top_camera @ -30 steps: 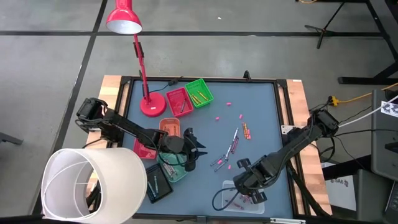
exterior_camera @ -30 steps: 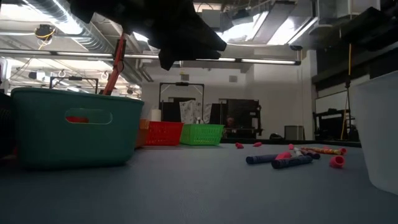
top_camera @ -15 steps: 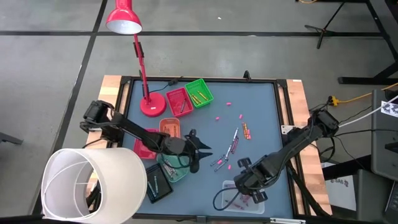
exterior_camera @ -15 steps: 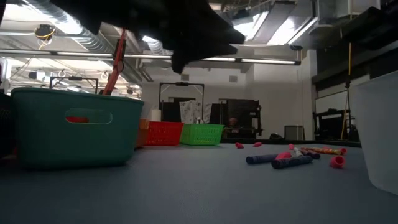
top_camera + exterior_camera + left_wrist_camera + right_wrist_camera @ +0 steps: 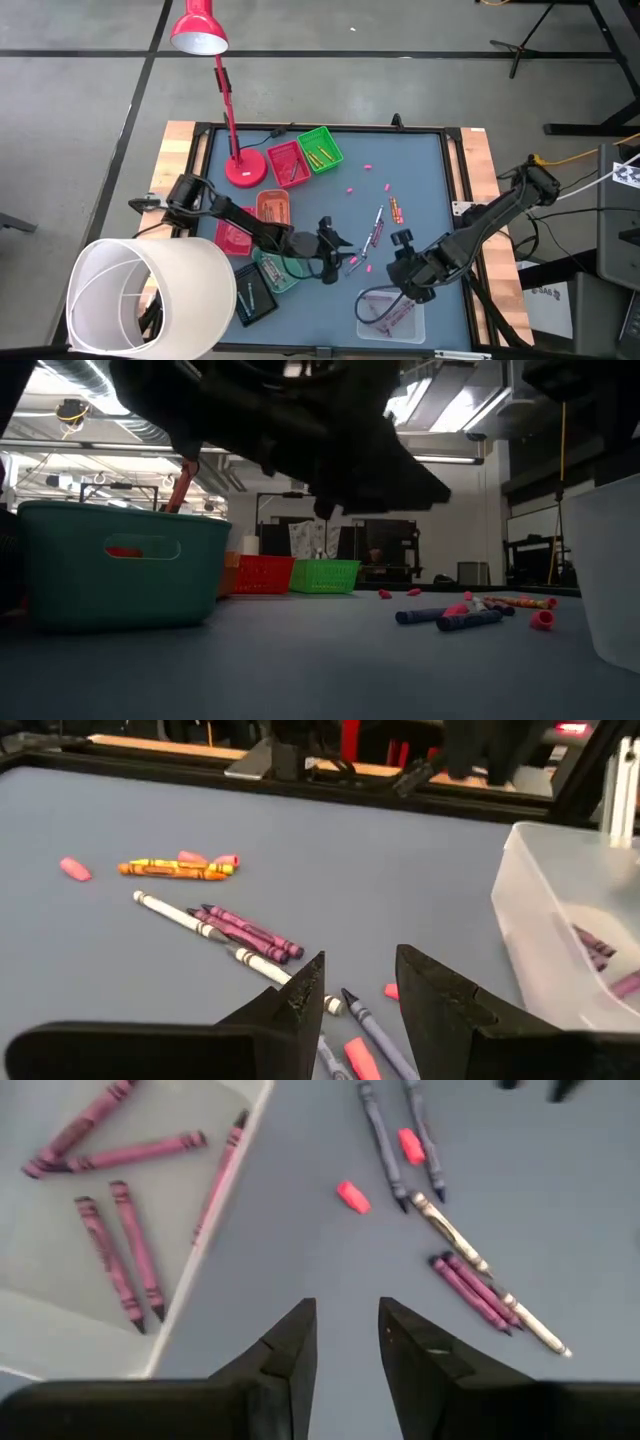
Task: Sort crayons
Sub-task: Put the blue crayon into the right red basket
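1. The left gripper (image 5: 358, 995) has its jaws spread with nothing between them. It hangs over the mat just short of the loose crayons (image 5: 225, 928), most likely so the gap can drop around one stick.
2. The right gripper (image 5: 345, 1342) also shows parted jaws and holds nothing. It sits above the edge of the clear tray (image 5: 215, 1210), where several purple crayons (image 5: 110, 1200) already lie, so I judge it has nothing left to deliver here.
3. The loose crayons (image 5: 370, 240) lie scattered mid-mat between the two arms: white, purple and grey sticks in a small bunch, an orange-yellow pair (image 5: 175, 869) farther off, and pink stubs (image 5: 73, 868) dotted around.
4. The clear tray (image 5: 395, 312) stands at the near right of the mat, within the right arm's reach.
5. The coloured trays stand on the left: teal (image 5: 120, 570), orange (image 5: 272, 206), red (image 5: 287, 162) and green (image 5: 320, 148). The green one holds yellow-green sticks, which suggests each bin takes one colour.
6. A red lamp (image 5: 222, 90) stands beside them, lighting the work.
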Action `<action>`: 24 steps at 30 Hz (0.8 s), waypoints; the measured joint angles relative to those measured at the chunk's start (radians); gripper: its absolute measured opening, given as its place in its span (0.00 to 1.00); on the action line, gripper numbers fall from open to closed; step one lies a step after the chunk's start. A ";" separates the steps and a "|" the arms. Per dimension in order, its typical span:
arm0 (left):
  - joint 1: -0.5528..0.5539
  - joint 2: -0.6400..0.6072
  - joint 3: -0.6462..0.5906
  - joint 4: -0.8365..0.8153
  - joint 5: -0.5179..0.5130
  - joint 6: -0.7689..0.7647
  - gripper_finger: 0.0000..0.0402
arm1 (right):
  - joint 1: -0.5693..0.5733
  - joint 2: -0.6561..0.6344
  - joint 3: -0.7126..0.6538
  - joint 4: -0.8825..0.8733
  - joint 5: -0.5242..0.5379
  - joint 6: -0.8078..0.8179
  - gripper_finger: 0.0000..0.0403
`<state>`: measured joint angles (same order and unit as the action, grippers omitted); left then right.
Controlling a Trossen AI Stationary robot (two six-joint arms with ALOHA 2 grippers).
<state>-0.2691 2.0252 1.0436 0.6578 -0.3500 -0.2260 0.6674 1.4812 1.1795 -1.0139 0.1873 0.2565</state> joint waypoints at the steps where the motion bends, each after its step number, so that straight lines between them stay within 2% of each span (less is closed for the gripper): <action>1: 0.000 0.011 0.011 -0.009 0.000 0.000 0.27 | 0.000 -0.016 -0.018 0.007 0.004 0.001 0.27; 7: 0.000 0.020 0.028 -0.147 0.000 -0.007 0.27 | 0.000 -0.122 -0.132 0.061 0.025 0.003 0.27; 15: -0.010 0.020 0.027 -0.228 0.025 -0.086 0.27 | 0.000 -0.244 -0.259 0.202 0.098 0.006 0.27; 22: -0.015 0.020 0.086 -0.237 0.042 -0.147 0.27 | -0.005 -0.264 -0.326 0.270 0.135 0.005 0.27; 24: -0.014 0.019 0.132 -0.295 0.052 -0.147 0.27 | -0.019 -0.264 -0.339 0.276 0.134 0.004 0.27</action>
<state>-0.2836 2.0445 1.1758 0.3629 -0.2976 -0.3735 0.6482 1.2175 0.8408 -0.7379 0.3214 0.2607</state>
